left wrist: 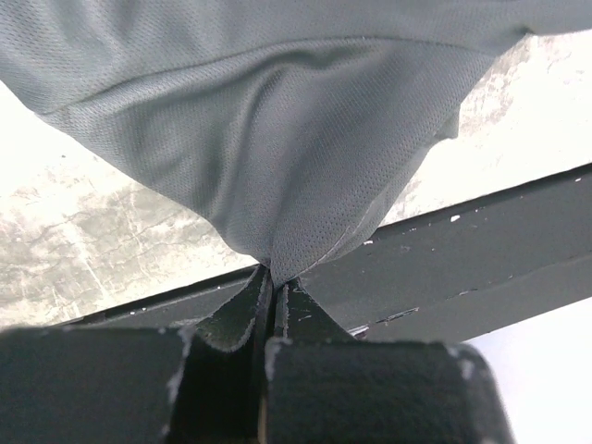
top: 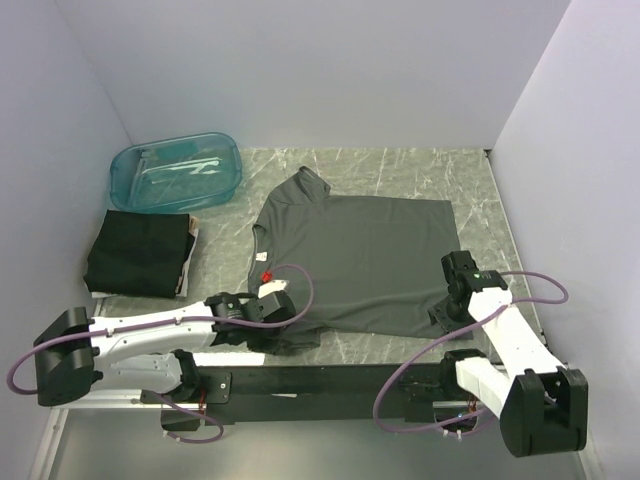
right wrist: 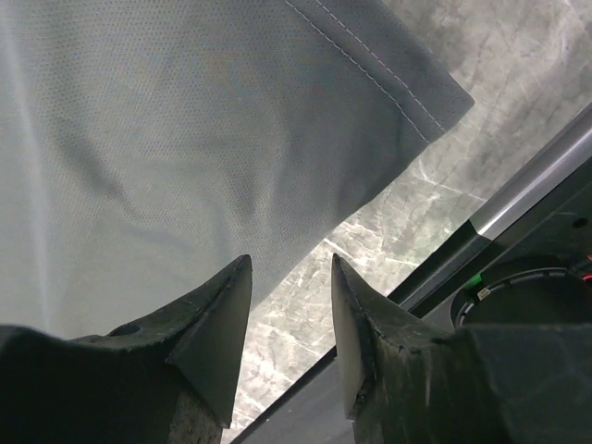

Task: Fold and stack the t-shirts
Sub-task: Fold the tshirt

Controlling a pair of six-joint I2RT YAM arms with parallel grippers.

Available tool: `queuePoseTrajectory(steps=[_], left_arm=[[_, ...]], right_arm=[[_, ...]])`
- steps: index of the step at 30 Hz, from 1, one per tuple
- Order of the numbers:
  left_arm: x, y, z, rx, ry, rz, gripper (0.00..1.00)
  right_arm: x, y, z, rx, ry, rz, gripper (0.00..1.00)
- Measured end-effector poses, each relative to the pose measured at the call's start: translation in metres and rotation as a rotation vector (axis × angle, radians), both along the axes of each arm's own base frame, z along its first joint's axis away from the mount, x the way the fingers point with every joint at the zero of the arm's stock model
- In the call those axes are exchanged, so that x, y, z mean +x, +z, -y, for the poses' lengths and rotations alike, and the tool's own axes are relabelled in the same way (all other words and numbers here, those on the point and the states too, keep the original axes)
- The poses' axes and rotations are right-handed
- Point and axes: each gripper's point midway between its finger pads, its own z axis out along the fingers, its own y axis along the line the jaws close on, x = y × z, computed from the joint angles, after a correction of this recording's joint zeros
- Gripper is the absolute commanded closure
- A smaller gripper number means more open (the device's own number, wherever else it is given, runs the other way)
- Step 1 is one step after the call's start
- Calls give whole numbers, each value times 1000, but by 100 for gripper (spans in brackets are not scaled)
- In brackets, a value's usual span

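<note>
A charcoal-grey t-shirt [top: 360, 260] lies spread across the middle of the bench [top: 480, 190], its round neck toward the far left and its thin, finely meshed fabric mostly smooth. Its near-left corner is bunched into a pinched peak (caught between the left fingers [left wrist: 231, 314]). The near-right corner lies flat, its stitched hem showing. A folded black t-shirt pile [top: 140, 250] sits by the bench's left edge, apart from it.

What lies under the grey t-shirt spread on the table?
Only the marbled table shows around the t-shirt; the left tool pinches its near-left corner. The surface beneath the cloth is covered.
</note>
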Motion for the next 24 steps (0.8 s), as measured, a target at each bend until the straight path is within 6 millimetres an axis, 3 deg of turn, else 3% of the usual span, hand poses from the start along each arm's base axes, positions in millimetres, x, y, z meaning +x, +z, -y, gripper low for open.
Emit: queuePoseTrajectory(steps=[17, 20, 24], left_arm=[[13, 6, -5, -24, 42, 9, 99], [15, 6, -6, -23, 49, 9, 99], [17, 6, -7, -24, 59, 4, 99]], right_arm=[[3, -25, -1, 2, -6, -35, 48], [4, -29, -2, 10, -5, -37, 51], [9, -29, -4, 19, 4, -27, 69]])
